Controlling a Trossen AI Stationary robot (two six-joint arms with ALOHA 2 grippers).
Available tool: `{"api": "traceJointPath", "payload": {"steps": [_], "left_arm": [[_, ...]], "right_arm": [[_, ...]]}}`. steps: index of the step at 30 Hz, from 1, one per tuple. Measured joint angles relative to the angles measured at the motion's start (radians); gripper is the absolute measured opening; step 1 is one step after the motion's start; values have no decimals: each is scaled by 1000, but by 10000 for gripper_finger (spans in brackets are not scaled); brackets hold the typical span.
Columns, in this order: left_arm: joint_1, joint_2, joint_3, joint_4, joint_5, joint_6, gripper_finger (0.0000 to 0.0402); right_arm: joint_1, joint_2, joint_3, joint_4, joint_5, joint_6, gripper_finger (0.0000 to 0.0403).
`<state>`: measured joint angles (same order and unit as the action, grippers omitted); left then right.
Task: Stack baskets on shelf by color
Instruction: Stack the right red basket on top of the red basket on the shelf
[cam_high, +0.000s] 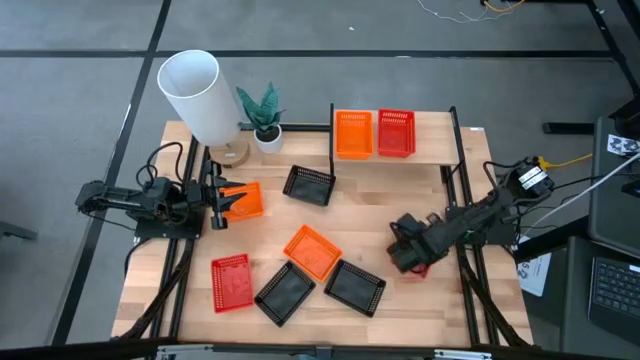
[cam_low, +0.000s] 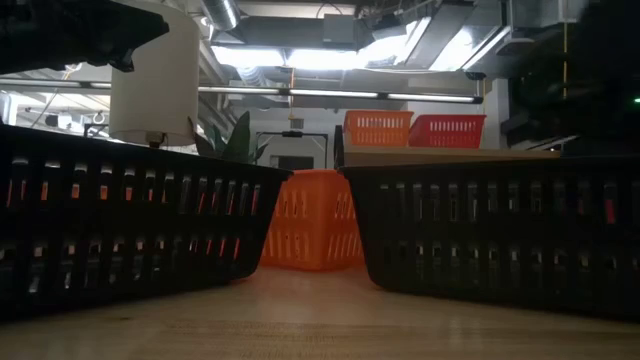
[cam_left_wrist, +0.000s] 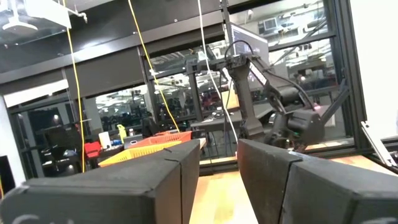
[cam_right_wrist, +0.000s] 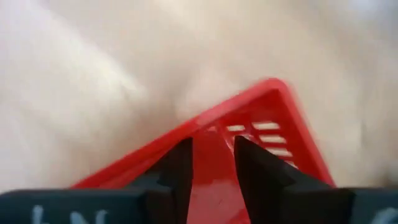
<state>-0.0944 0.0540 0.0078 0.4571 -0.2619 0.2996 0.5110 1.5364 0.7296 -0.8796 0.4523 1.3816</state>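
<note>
My right gripper (cam_high: 408, 255) (cam_right_wrist: 212, 146) is over a red basket (cam_high: 420, 268) (cam_right_wrist: 273, 124) near the table's right side, part open. My left gripper (cam_high: 217, 200) (cam_left_wrist: 219, 155) waits raised at the table's left, fingers a little apart with bare wood between them. An orange basket (cam_high: 243, 200) (cam_left_wrist: 149, 144) lies just ahead of it; they do not touch. The shelf (cam_high: 430, 155) (cam_low: 450, 155) carries one orange basket (cam_high: 352, 135) (cam_low: 378, 128) and one red basket (cam_high: 396, 133) (cam_low: 447, 130), side by side. My right gripper comes at the red basket from above, slanting. Red plastic (cam_right_wrist: 213, 177) fills the narrow gap between its two fingers, inside the rim (cam_right_wrist: 186, 127). The fingers hide which wall is between them. Whether the basket is off the table I cannot tell.
On the table lie a black basket (cam_high: 308, 186) by the shelf's left post, an orange one (cam_high: 312, 250) (cam_low: 312, 220) at the middle, and a red one (cam_high: 232, 282) and two black ones (cam_high: 285, 293) (cam_high: 355, 287) near the front edge. A white lamp (cam_high: 197, 95) and a potted plant (cam_high: 264, 115) stand far left.
</note>
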Motion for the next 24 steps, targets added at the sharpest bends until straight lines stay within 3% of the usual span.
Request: {"api": "traceJointPath", "payload": {"steps": [3, 11, 14, 20, 24], "left_arm": [[0, 0, 0, 0, 0, 0, 104], [0, 0, 0, 0, 0, 0, 105], [0, 0, 0, 0, 0, 0, 103], [0, 0, 0, 0, 0, 0, 105], [0, 0, 0, -1, 0, 0, 103]], "right_arm": [[-50, 0, 0, 110, 116, -198, 118], [-124, -12, 154, 80, 106, -509, 118], [-124, -16, 263, 9, 8, -611, 118], [-77, -16, 346, 8, -348, -736, 118], [-12, -12, 346, -17, -368, -728, 118]]}}
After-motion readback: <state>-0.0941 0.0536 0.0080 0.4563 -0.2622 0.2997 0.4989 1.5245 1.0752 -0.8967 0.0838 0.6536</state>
